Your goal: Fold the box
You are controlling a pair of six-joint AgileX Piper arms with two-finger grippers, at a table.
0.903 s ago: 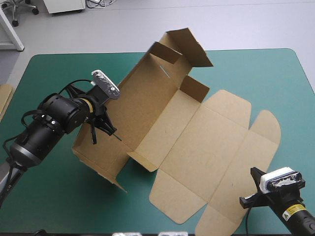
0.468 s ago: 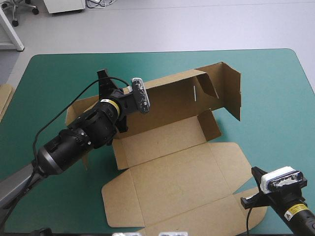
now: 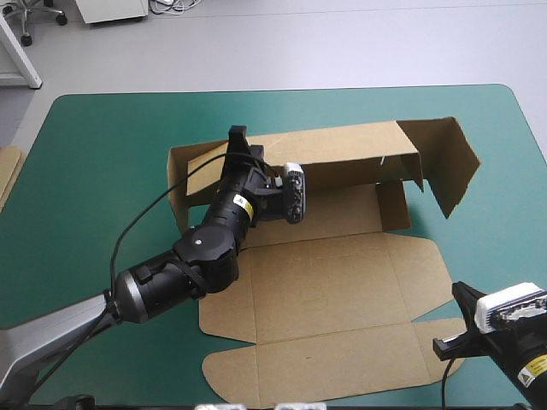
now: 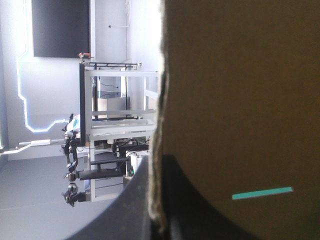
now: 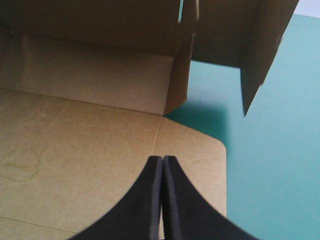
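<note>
Box (image 3: pixel 325 290) is lying mid-table, early in folding: my left gripper (image 4: pixel 159 162) is clamping the raised far wall (image 3: pixel 342 154) at its top edge, my right gripper (image 5: pixel 163 159) is hovering closed and empty, and most other panels (image 3: pixel 342 359) are lying flat, unfolded.

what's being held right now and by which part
The left gripper holds the box by its raised far wall's top edge; the right gripper holds nothing.

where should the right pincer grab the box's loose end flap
Grip the end flap at its free upright edge, coming from the right side of the table with the right pincer opened. The flap stands upright, angled away from the raised wall, so both faces of that edge look bare.
</note>
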